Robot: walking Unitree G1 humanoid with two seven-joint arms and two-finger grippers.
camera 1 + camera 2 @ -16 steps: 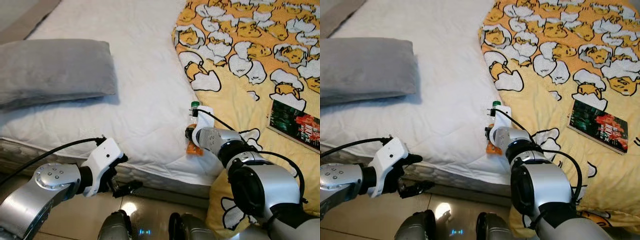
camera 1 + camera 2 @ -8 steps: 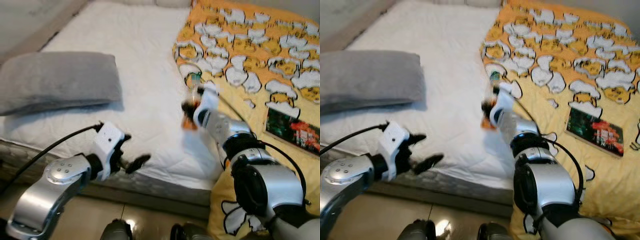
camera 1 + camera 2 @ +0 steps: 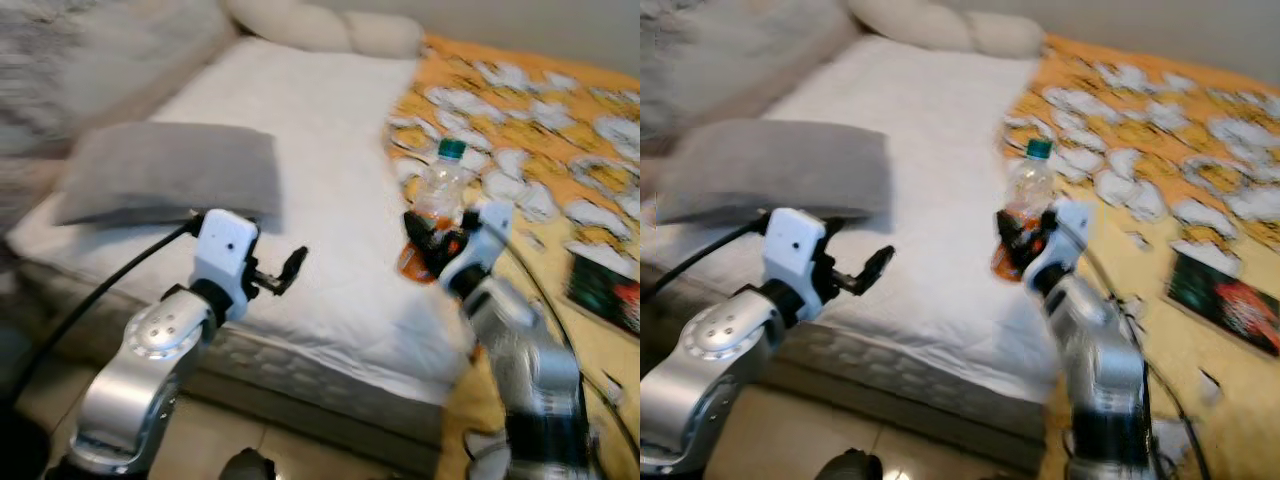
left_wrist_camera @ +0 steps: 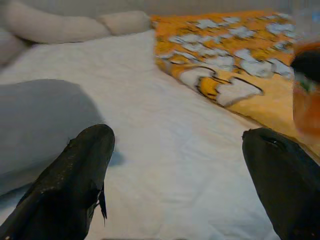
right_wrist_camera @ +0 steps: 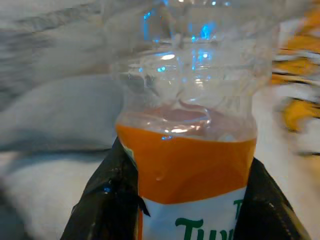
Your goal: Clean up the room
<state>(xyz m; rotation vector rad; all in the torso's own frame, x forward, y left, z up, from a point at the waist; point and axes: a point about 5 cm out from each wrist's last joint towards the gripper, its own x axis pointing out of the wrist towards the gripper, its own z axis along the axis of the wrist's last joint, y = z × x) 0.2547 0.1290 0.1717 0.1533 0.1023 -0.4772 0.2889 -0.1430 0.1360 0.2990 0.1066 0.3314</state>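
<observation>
White-labelled bottle [image 5: 187, 150] — green cap [image 3: 452, 149] — right claw [image 3: 432, 243].

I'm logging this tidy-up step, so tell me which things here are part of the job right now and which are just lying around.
In the job:
- plastic bottle, green cap, white label
- right gripper, shut on it above the bed
- left gripper, open, empty

Lying about:
- grey pillow
- book on the yellow blanket
- white mattress

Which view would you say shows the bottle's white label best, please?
The right wrist view: the bottle is sharp and close, clamped by the right pincer, with its white label partly legible. Both eye views show it whole but blurred; the left wrist view catches just its blurred edge.
</observation>
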